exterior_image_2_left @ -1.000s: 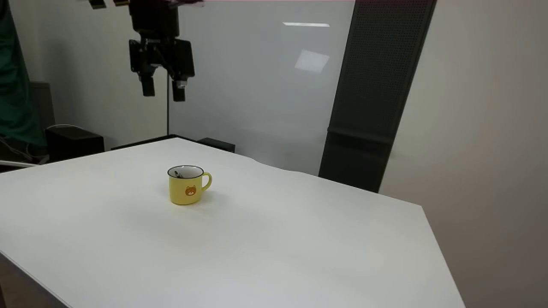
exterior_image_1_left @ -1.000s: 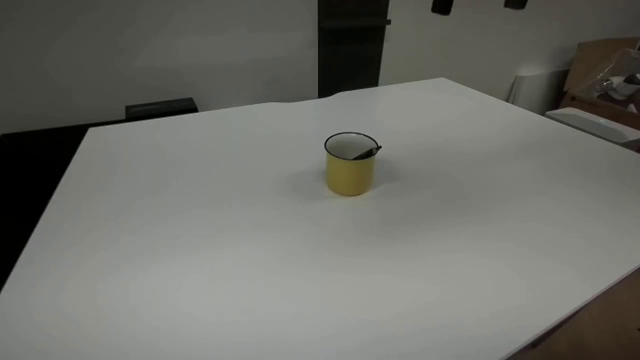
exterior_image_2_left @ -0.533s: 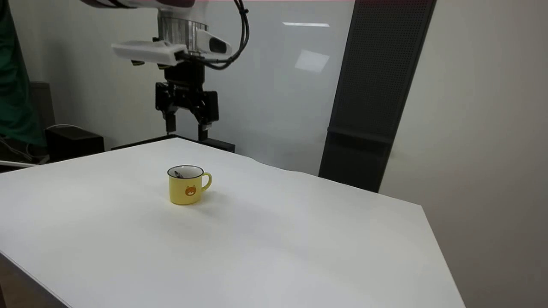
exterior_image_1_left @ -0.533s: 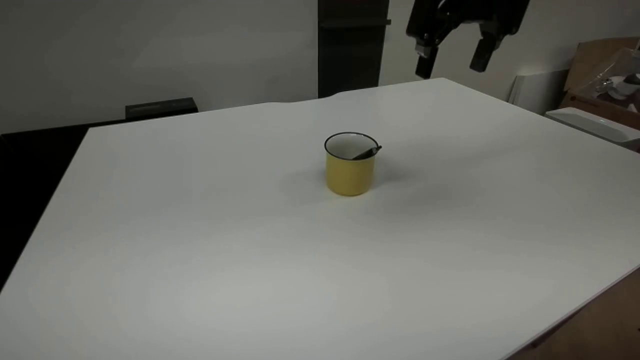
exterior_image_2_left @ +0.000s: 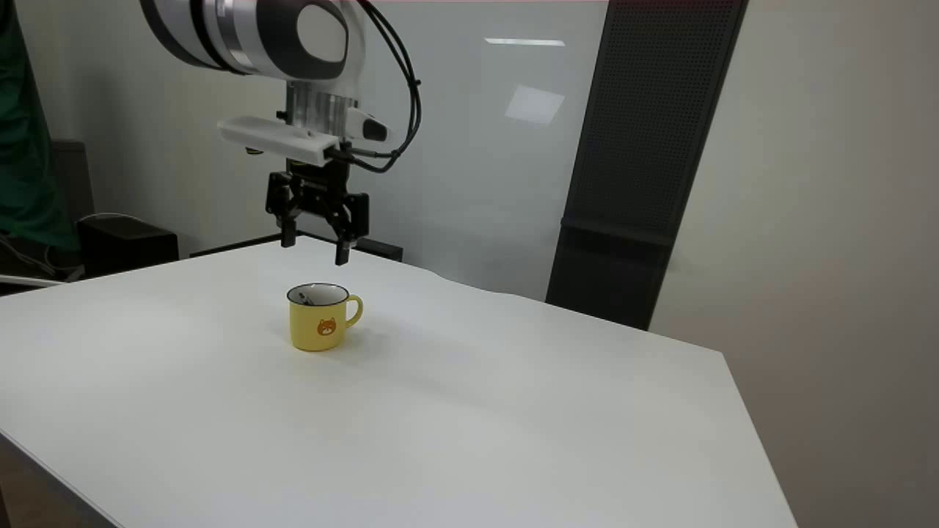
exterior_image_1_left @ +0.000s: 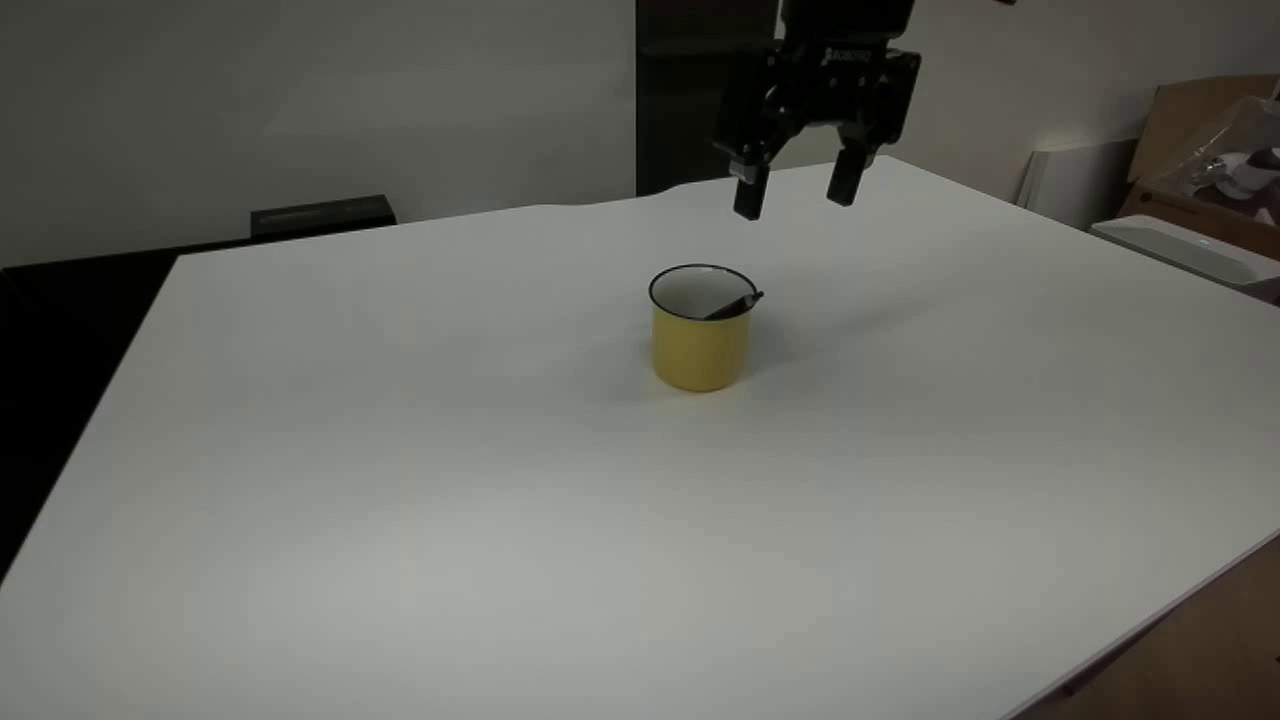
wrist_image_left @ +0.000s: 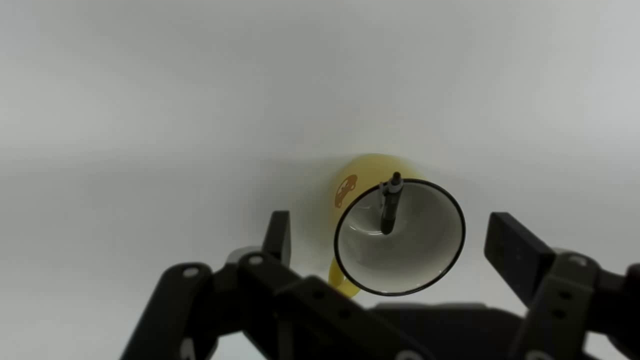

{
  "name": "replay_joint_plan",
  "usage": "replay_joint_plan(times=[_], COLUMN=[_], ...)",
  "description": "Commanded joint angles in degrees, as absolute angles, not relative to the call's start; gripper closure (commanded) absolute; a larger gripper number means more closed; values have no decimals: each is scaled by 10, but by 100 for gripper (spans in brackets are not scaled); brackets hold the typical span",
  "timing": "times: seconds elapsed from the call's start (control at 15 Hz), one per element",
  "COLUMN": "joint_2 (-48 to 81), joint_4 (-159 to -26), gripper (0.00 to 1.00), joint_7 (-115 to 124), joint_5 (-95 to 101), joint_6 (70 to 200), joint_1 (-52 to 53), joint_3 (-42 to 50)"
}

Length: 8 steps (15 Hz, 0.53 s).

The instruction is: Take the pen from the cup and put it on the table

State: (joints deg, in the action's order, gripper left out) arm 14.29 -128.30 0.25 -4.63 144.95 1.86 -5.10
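The pen leans inside the cup, its upper end poking out just past the cup's edge. The cup stands upright on the white surface; in an exterior view its yellow side shows a small orange animal face and a handle. The gripper hangs above the surface, pointing down and apart from the cup in both exterior views. Its fingers are spread wide, and in the wrist view the cup's mouth shows between them. Higher up, black cables loop beside the arm. Farther out are a dark panel, a green cloth, a black box and a cardboard box.
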Motion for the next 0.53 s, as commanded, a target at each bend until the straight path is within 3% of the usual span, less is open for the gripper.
replay_joint_plan(times=[0.0, 0.47], joint_2=[182, 194], joint_4=[-1244, -1245], gripper=[0, 0], joint_7=[-4, 8], joint_5=[-43, 3], joint_6=[1438, 1433], joint_1=[28, 44], joint_3=[-50, -40])
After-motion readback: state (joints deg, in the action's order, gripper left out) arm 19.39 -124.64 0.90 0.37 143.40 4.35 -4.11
